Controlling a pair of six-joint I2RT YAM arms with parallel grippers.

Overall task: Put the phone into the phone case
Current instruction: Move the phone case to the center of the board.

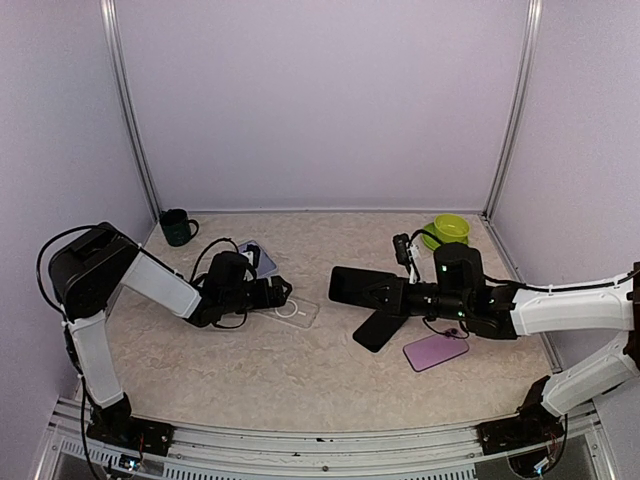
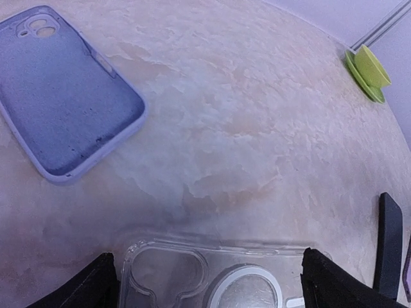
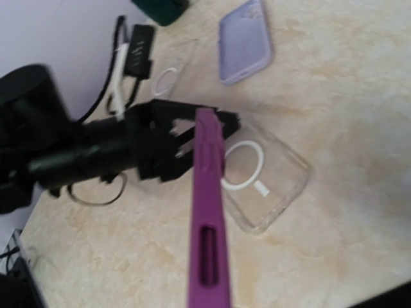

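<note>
A clear phone case [image 1: 297, 310] with a white ring lies flat on the table, left of centre. My left gripper [image 1: 274, 293] is open, low over the case's camera-cutout end. In the left wrist view its black fingertips [image 2: 90, 287] stand on either side of the clear case [image 2: 212, 276], not pressing it. My right gripper [image 1: 388, 292] is shut on the phone [image 1: 358, 285], held above the table right of the clear case, dark screen up. The right wrist view shows the phone [image 3: 207, 212] edge-on, purple-sided, hovering beside the clear case [image 3: 270, 179]. That gripper's fingers are hidden.
A lavender case [image 1: 256, 258] lies behind the left gripper, and a second clear case [image 3: 170, 80] lies beside it. A flat black slab [image 1: 380, 328] and a pink-purple slab [image 1: 435, 351] lie under the right arm. A dark green mug [image 1: 178, 227] and a lime bowl [image 1: 451, 229] stand at the back.
</note>
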